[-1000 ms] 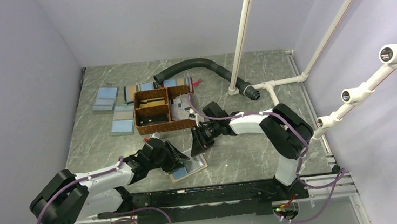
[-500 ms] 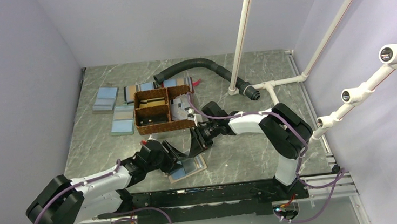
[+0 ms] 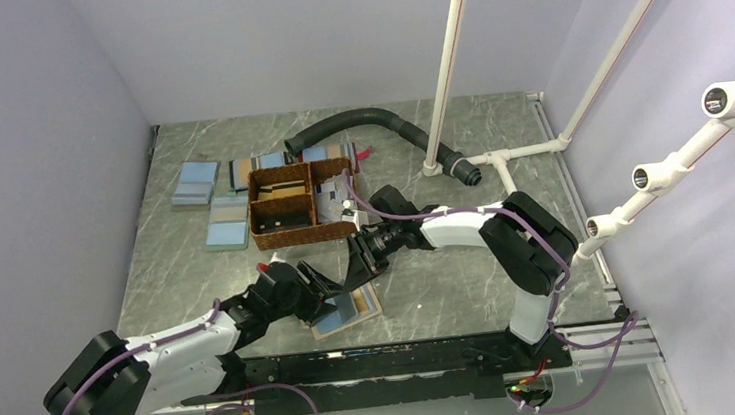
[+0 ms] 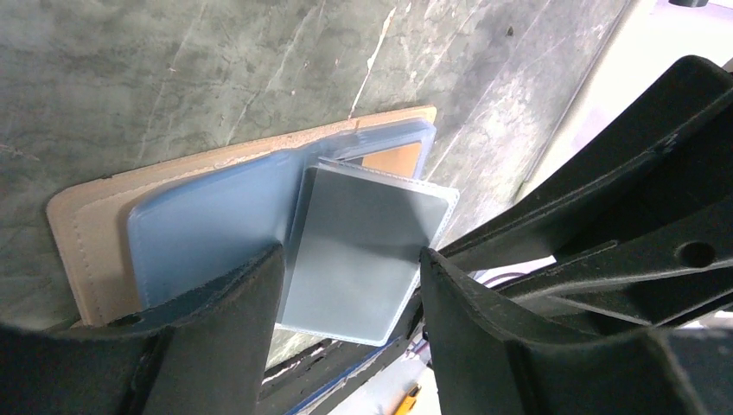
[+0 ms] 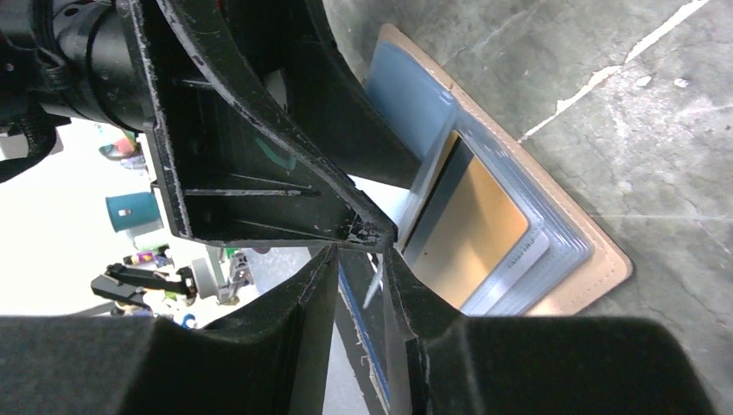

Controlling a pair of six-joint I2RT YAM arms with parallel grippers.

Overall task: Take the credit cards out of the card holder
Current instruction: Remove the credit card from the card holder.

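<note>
The card holder [image 3: 354,307] lies open on the table near the front edge, tan rim [image 4: 86,233] around a light blue inner face. A grey card [image 4: 363,251] sticks out of it. My left gripper [image 4: 350,255] is open and straddles that card, one finger on each side [image 3: 319,297]. In the right wrist view a gold card [image 5: 471,220] sits in the holder's stacked sleeves. My right gripper [image 5: 360,259] hovers just behind the holder [image 3: 360,260], jaws narrowly apart. A thin pale edge stands in the gap, unclamped.
A brown woven basket [image 3: 293,206] stands behind the holder, with flat light blue rectangles [image 3: 196,182] to its left. A black hose [image 3: 366,122] curves across the back. White pipes [image 3: 447,70] rise at the back right.
My left jaws have spread wider and the left arm's shoulder end has swung down and left. The right gripper has edged slightly left. The holder has stayed put.
</note>
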